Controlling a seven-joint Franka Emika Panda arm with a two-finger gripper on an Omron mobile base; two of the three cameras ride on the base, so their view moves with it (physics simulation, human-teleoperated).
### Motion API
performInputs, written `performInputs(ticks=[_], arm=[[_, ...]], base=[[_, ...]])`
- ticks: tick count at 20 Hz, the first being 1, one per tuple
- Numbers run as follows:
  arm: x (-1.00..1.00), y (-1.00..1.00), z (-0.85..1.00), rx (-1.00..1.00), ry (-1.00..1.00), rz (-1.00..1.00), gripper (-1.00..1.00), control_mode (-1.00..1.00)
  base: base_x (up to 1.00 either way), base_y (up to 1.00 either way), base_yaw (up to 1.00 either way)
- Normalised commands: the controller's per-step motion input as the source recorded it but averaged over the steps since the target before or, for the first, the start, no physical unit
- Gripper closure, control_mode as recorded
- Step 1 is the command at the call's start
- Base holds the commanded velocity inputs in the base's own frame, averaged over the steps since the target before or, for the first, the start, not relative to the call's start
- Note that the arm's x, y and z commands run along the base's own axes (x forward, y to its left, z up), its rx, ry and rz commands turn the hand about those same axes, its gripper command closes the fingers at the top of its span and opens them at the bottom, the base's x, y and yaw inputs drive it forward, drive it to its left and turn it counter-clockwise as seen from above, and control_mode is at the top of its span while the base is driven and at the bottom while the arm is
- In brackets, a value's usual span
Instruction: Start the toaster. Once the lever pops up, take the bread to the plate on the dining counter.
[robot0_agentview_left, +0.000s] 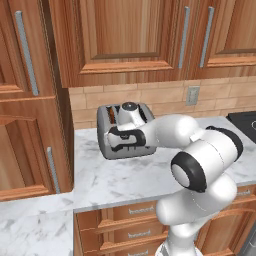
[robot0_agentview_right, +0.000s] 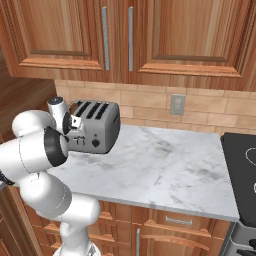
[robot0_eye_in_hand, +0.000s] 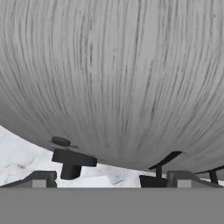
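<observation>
The grey metal toaster (robot0_agentview_left: 106, 126) stands on the marble worktop (robot0_agentview_left: 125, 175) against the brick wall. Its slots and one black knob face the right base view (robot0_agentview_right: 102, 122). My gripper (robot0_agentview_left: 121, 144) is pressed close to the toaster's front (robot0_agentview_right: 78, 135). In the hand view the brushed metal front (robot0_eye_in_hand: 112, 78) looms very near, and a small black lever (robot0_eye_in_hand: 72, 161) sticks out low down. My gripper (robot0_eye_in_hand: 111, 180) is open, its tips wide apart on either side of the lever and not touching it. The top of the bread shows in a slot in the left base view. The plate and the dining counter are out of view.
Wooden wall cabinets (robot0_agentview_right: 150, 35) hang above the toaster, and a tall wooden cabinet (robot0_agentview_left: 30, 125) stands to its left. A wall outlet (robot0_agentview_right: 177, 104) sits on the brick backsplash. A black stove (robot0_agentview_right: 242, 165) borders the worktop on the right. Bare marble (robot0_agentview_right: 165, 160) lies between toaster and stove.
</observation>
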Motion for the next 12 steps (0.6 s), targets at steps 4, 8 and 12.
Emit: performInputs(ticks=[4,8,12], arm=[[-0.09,0.0,-0.09,0.0,0.0,0.0,-1.0,-1.0],[-0.12,0.0,-0.08,0.0,0.0,0.0,-1.0,-1.0],[-0.06,0.0,-0.08,0.0,0.0,0.0,-1.0,-1.0]], base=[[0.0,0.0,0.0],[0.0,0.0,0.0],[0.0,0.0,0.0]])
